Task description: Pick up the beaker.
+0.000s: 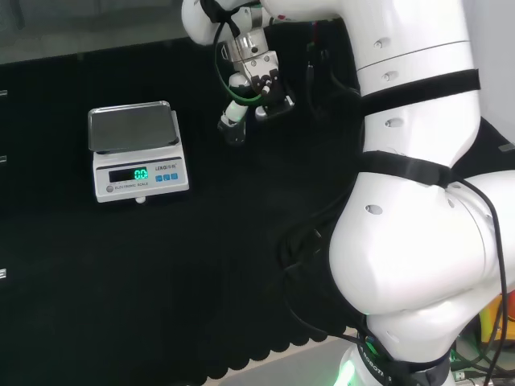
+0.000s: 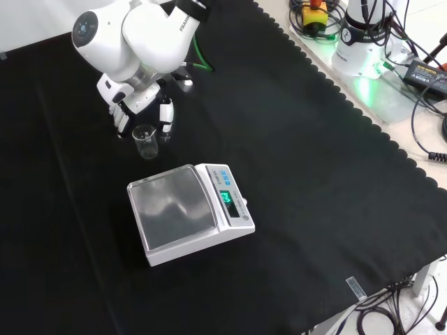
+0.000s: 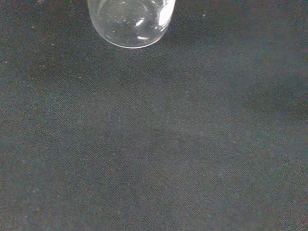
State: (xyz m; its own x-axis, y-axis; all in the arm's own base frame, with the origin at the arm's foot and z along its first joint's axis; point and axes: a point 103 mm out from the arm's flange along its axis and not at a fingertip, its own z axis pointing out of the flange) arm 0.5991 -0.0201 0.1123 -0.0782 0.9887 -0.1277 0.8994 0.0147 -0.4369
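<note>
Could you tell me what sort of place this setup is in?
Probably a lab bench for robot trials: a glass beaker and a scale stand on black cloth, with the hand by the beaker.

One small clear glass beaker (image 2: 145, 141), one white electronic scale (image 2: 190, 213) with a steel pan.

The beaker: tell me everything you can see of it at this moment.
The beaker is a small, clear vessel that looks like glass, with an open round mouth and straight walls. It stands upright on the black cloth and looks empty. In the front view it sits just below the hand, whose fingers hang down beside and behind it; whether any of them touch it cannot be told. The scale lies apart from it, nearer the camera. The wrist view shows its rounded clear wall close up.
</note>
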